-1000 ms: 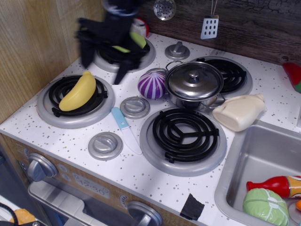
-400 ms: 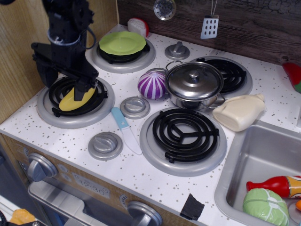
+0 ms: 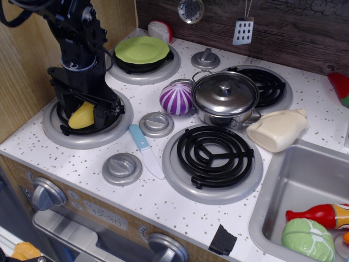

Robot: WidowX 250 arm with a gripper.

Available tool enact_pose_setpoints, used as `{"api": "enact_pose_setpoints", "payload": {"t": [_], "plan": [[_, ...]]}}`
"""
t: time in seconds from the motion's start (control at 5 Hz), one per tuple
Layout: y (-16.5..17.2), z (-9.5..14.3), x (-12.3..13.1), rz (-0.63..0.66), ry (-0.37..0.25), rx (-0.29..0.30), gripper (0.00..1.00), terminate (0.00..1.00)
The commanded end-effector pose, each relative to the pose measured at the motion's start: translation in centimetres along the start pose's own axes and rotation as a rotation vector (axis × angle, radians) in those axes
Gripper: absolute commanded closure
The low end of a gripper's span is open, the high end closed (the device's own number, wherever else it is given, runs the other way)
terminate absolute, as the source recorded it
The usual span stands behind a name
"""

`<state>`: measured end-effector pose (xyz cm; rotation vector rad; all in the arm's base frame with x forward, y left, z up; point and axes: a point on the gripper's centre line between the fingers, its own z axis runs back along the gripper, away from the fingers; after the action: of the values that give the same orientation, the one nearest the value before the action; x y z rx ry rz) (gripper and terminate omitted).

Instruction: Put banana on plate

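Note:
The yellow banana (image 3: 80, 118) lies on the front-left stove burner (image 3: 87, 136). My black gripper (image 3: 82, 109) is lowered straight onto it. One finger stands on each side of the banana and the jaws are still spread. Only the banana's lower end shows between the fingers (image 3: 101, 114); the rest is hidden behind the gripper. The lime-green plate (image 3: 140, 50) sits empty on the back-left burner, behind and to the right of the gripper.
A purple striped ball (image 3: 175, 97) and a lidded steel pot (image 3: 224, 96) stand mid-stove. A blue-handled knife (image 3: 145, 143) lies next to grey knob discs (image 3: 156, 123). A cream bottle (image 3: 277, 130) lies by the sink (image 3: 305, 185). The wooden wall is close on the left.
The gripper swung from over the plate to the front-left burner, then came down around the banana. The banana has stayed on the burner.

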<state>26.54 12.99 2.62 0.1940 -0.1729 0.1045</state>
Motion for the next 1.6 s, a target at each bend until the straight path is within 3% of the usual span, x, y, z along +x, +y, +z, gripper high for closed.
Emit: {"api": "enact_pose_setpoints", "payload": {"t": [0.0, 0.2, 0.6, 1.0, 1.2, 1.4], "plan": [[0.5, 0.3, 1.2, 0.000, -0.007, -0.017, 1.00, 0.00], [0.6, 1.1, 2.3, -0.021, 0.001, 0.008, 1.00, 0.00], [2.1, 2.1, 10.0, -0.204, -0.048, 0.016, 1.00, 0.00], [1.0, 3.6, 13.5, -0.389, -0.085, 0.037, 1.00, 0.00], [1.1, 4.1, 16.0, -0.534, -0.146, 0.050, 1.00, 0.00], [0.8, 4.1, 16.6, -0.570, -0.206, 0.075, 1.00, 0.00]]}}
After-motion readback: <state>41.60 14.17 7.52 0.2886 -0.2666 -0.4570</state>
